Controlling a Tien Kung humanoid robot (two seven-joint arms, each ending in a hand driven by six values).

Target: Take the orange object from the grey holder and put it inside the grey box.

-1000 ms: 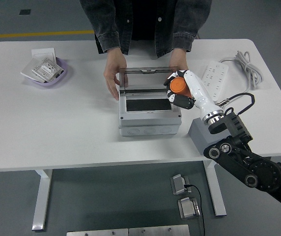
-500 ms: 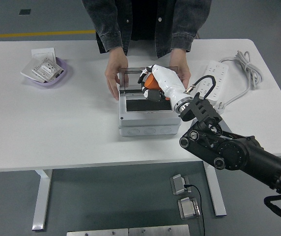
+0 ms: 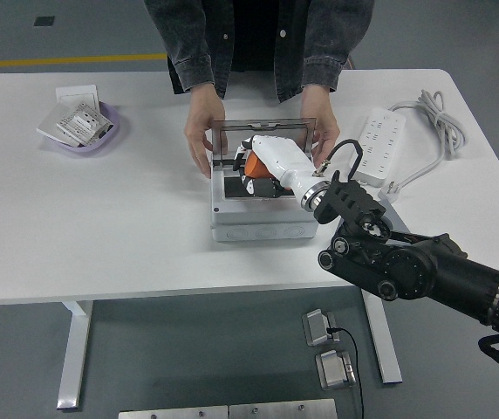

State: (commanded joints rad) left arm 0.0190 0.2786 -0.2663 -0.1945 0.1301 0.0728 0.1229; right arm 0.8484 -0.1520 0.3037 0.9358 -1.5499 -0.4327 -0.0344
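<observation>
You are looking down over a white table (image 3: 101, 227) from the robot's side. The right arm comes in from the lower right, black and jointed, ending in a white hand (image 3: 263, 170) that reaches over the open grey box (image 3: 258, 218) near the table's middle. The fingers are curled around the orange object (image 3: 254, 163), gripping it. The object sits just above the box's dark inner cavity, toward the back left of the opening; you cannot tell whether it touches the box floor. The grey holder is hidden behind the arm.

The box's clear lid (image 3: 263, 131) stands raised at the far side. A person in a dark denim jacket stands at the far edge. One of the person's hands (image 3: 199, 131) rests against the box's far left corner, and the other hand (image 3: 324, 131) is at the lid's right end, steadying it.

At the far left, a lilac bowl (image 3: 101, 135) holds small printed packets (image 3: 79, 122); their print is too small to read. At the right, a white power strip (image 3: 380, 140) lies with its coiled grey cable (image 3: 437, 118) beyond it, well apart from the box. No brand or writing can be read anywhere.

The left arm is not in view.
</observation>
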